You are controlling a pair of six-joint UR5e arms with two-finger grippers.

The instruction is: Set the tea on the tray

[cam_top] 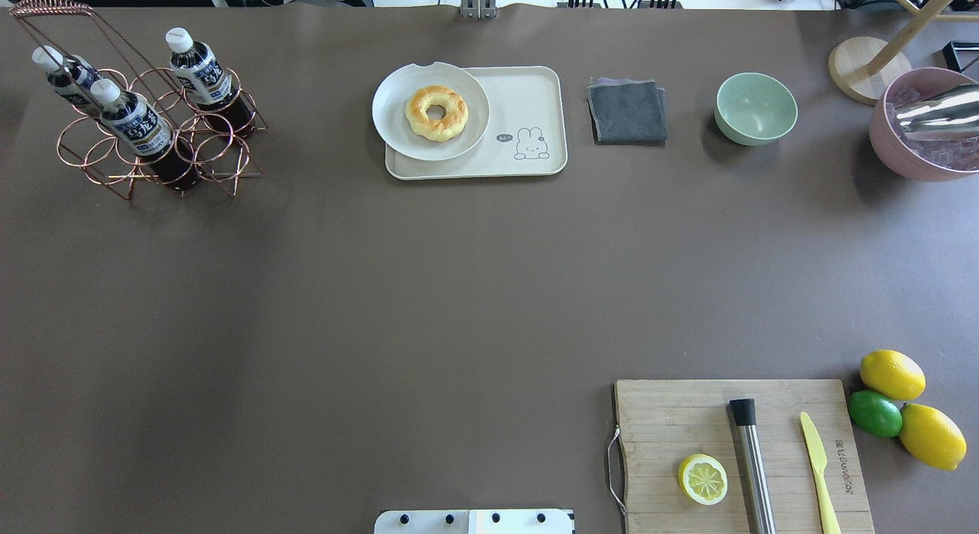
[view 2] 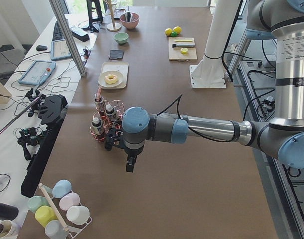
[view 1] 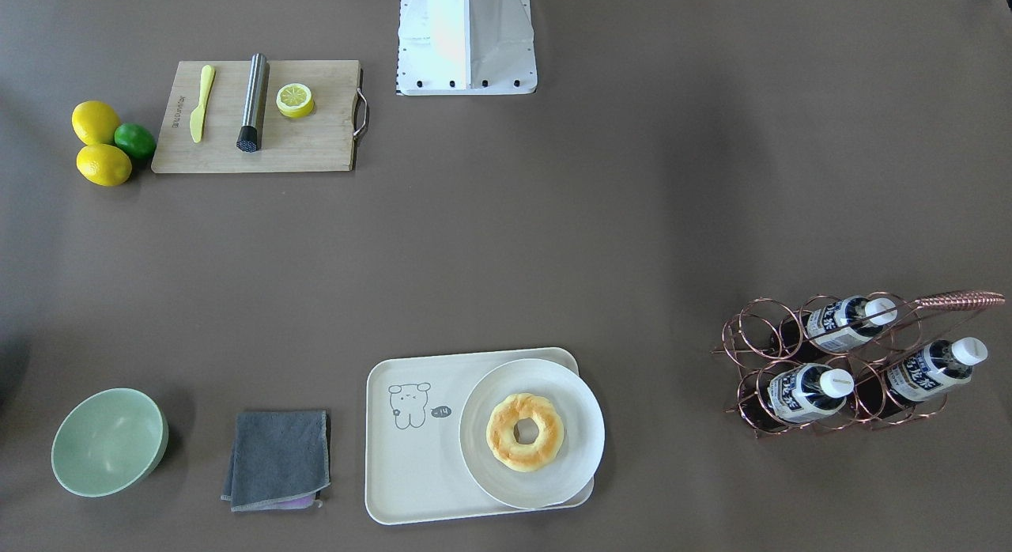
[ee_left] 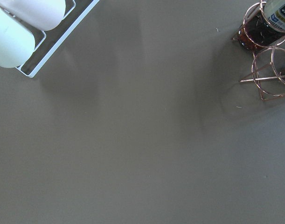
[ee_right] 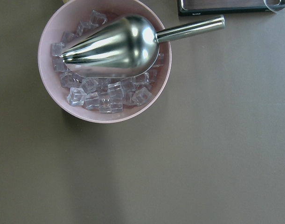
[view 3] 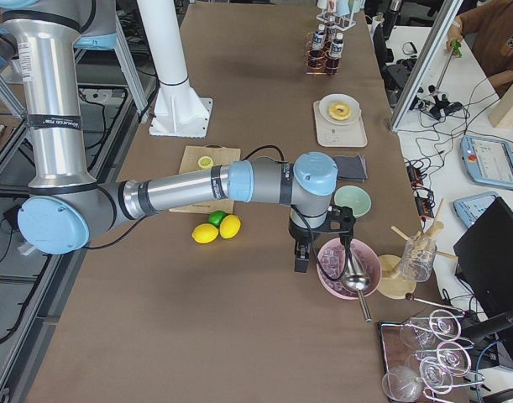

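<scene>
Three tea bottles stand in a copper wire rack at the table's far left: one, one and one; they also show in the overhead view. The cream tray with the bear drawing shows in the overhead view too. It holds a round white plate with a doughnut. My left gripper hangs over the table beside the rack; I cannot tell if it is open. My right gripper hangs by the pink bowl; I cannot tell its state.
A grey cloth and a green bowl lie right of the tray. A pink bowl holds ice and a metal scoop. A cutting board carries a knife, a metal rod and half a lemon, with lemons and a lime beside it.
</scene>
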